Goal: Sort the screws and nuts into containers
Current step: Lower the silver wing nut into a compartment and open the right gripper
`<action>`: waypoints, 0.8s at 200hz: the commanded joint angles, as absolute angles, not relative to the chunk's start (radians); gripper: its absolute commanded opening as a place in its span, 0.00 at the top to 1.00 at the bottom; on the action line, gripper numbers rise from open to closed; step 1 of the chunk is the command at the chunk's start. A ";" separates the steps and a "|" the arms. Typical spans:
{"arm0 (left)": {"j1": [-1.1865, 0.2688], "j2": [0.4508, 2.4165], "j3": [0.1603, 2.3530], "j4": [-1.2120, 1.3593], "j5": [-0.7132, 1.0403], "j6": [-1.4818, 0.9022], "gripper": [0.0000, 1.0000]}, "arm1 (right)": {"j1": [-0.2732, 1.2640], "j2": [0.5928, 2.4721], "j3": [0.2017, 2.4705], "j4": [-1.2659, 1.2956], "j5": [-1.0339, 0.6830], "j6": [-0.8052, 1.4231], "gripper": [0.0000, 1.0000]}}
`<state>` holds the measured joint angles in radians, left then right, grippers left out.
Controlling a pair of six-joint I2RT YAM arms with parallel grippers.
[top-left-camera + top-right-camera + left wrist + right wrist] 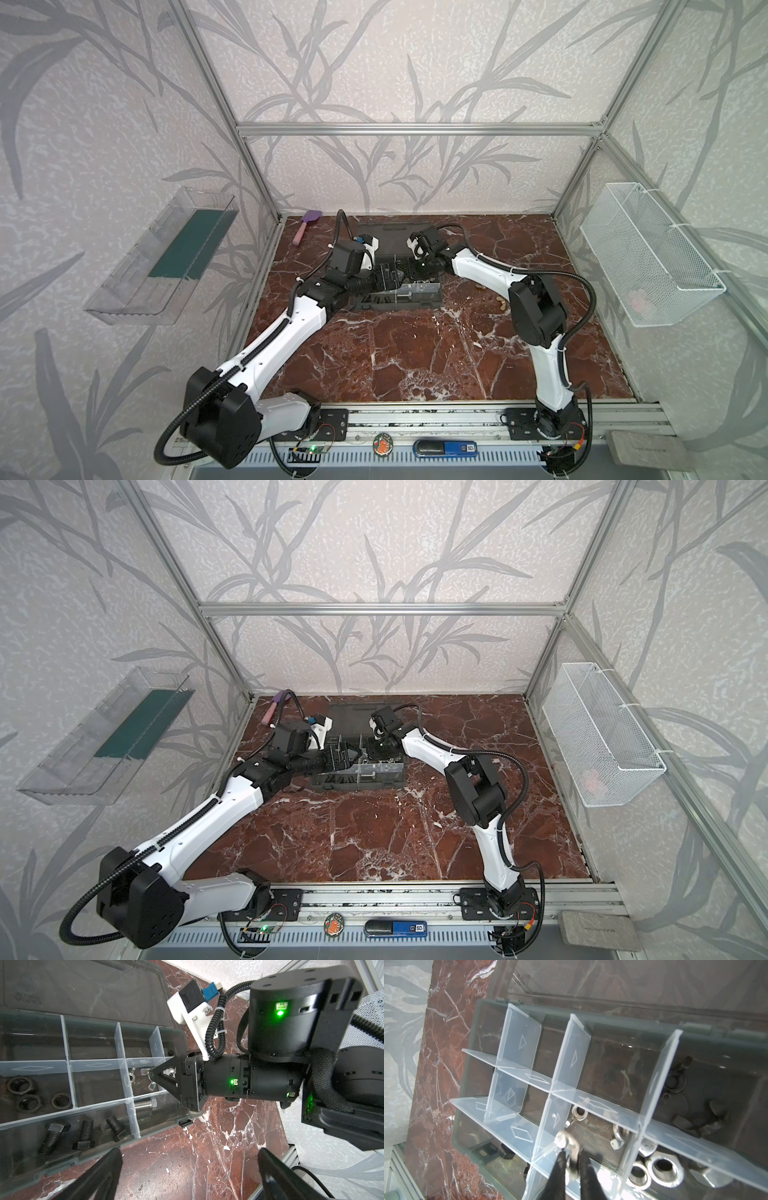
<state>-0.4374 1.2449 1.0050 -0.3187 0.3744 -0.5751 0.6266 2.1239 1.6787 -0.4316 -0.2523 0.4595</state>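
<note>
The dark grey organizer case point(399, 302) point(361, 782) lies open, its containers split by clear dividers point(571, 1051). My right gripper point(572, 1153) hangs over one compartment, slightly open around a silver wing nut point(566, 1139); two more wing nuts point(580, 1113) lie below it. Silver hex nuts point(662, 1169) fill the neighbouring cell. In the left wrist view, black screws point(86, 1133), black nuts point(29, 1102) and a silver bolt point(145, 1103) sit in separate cells. My left gripper point(189, 1153) is open over the case, nothing between its fingers.
A few peanuts lie loose on the marble to the right of the case. A purple spatula point(307, 226) rests at the back left. A clear tray point(166, 253) and a white mesh basket point(648, 253) hang on the side walls.
</note>
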 commanded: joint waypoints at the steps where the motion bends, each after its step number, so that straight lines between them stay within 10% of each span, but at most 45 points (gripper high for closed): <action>1: -0.433 1.237 1.001 -0.315 0.390 -0.566 0.00 | 0.626 2.127 1.716 -0.468 -0.247 0.446 0.79; 160: -0.483 1.334 1.082 -0.268 0.431 -0.566 0.01 | 0.450 1.766 1.479 -0.594 -0.081 0.318 0.72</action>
